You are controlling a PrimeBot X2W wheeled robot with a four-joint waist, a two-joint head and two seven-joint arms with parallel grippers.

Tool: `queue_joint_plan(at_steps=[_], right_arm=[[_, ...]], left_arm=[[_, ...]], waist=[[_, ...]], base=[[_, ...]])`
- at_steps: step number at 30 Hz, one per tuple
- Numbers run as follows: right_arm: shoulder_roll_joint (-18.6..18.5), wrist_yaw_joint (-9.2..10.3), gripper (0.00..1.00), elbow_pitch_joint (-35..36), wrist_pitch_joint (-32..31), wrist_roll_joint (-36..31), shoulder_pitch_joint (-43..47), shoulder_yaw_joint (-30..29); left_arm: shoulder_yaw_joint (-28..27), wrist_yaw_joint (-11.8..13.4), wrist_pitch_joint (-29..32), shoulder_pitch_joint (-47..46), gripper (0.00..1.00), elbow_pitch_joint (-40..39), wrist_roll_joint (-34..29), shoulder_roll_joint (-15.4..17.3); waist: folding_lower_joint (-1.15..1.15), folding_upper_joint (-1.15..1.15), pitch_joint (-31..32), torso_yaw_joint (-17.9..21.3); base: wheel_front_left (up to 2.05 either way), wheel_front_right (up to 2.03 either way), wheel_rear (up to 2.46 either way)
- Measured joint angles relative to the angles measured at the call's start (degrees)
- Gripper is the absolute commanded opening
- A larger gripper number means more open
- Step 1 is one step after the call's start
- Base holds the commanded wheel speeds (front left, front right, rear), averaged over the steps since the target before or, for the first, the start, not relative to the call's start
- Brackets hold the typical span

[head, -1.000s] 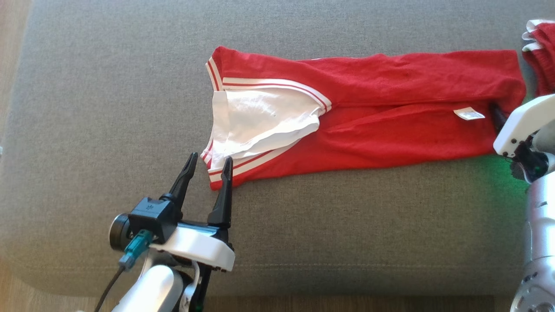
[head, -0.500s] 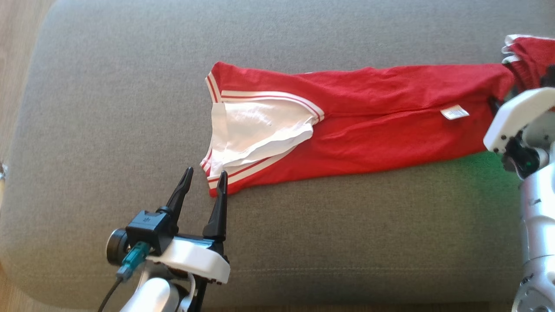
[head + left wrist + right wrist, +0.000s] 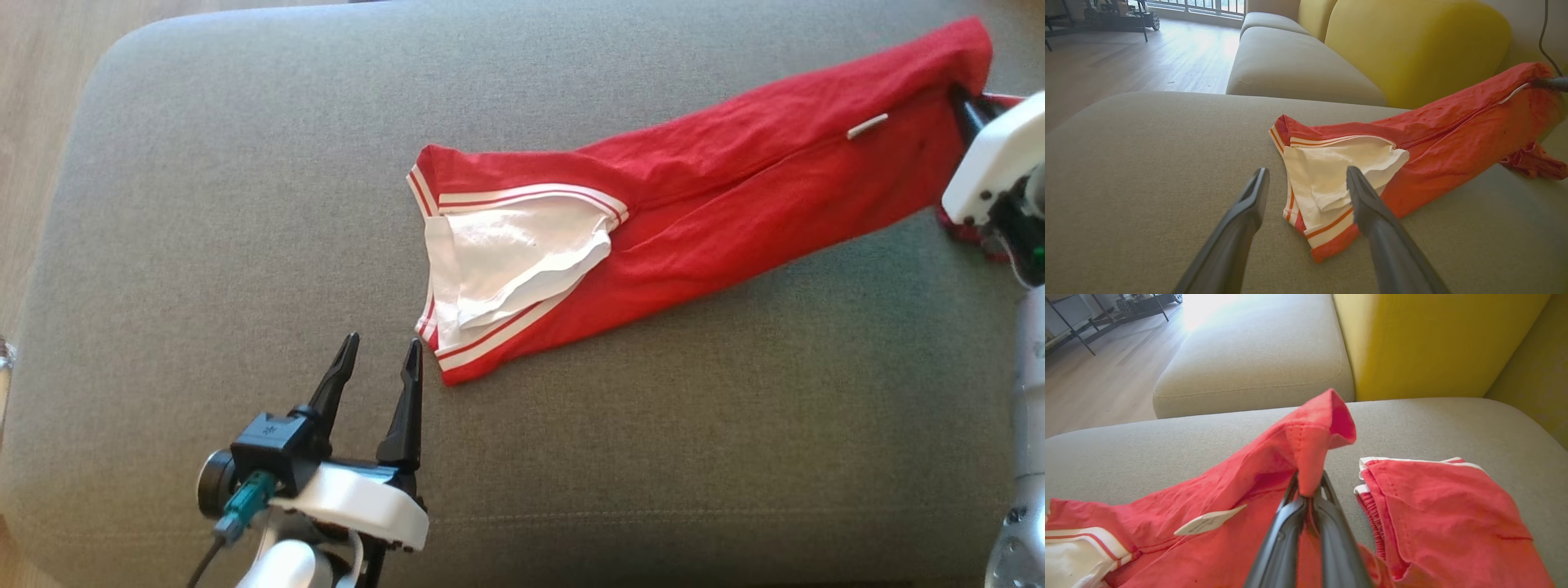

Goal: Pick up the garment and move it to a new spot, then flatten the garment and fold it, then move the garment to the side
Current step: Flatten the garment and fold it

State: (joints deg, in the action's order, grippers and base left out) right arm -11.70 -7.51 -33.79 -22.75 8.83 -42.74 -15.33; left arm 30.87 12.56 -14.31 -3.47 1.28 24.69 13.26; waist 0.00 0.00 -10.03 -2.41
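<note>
A red garment with white striped trim and a white inner panel lies slanted across the grey sofa cushion. My right gripper is shut on the garment's far right end, holding it raised off the cushion, so the cloth hangs from my right gripper's fingertips. My left gripper stands open just short of the garment's striped lower-left corner, not touching it. In the left wrist view that corner lies ahead of my left gripper.
A second red piece with white trim lies on the cushion right of my right gripper. A white label sticks out of the garment. Yellow back cushions stand behind, and wooden floor lies past the cushion's left edge.
My right gripper has lifted the garment's right end up and away, swinging the cloth into a slant. The left end slid slightly right. The left gripper stays open; the camera shifted too.
</note>
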Motion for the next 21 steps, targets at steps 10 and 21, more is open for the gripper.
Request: queue_joint_plan(at_steps=[10,21], right_arm=[[2.9,0.0,0.0,10.6,-4.7,3.1,2.2,7.9],[7.5,0.01,0.0,13.8,-6.5,6.9,3.9,19.0]], left_arm=[[0.0,-0.5,0.0,0.8,1.0,0.0,0.0,-0.3],[0.2,-1.6,0.0,0.7,1.0,0.9,0.0,-1.8]], waist=[[0.0,0.0,-0.3,-2.1],[0.0,0.0,-0.7,-7.2]], base=[[0.0,0.0,0.0],[0.0,0.0,0.0]])
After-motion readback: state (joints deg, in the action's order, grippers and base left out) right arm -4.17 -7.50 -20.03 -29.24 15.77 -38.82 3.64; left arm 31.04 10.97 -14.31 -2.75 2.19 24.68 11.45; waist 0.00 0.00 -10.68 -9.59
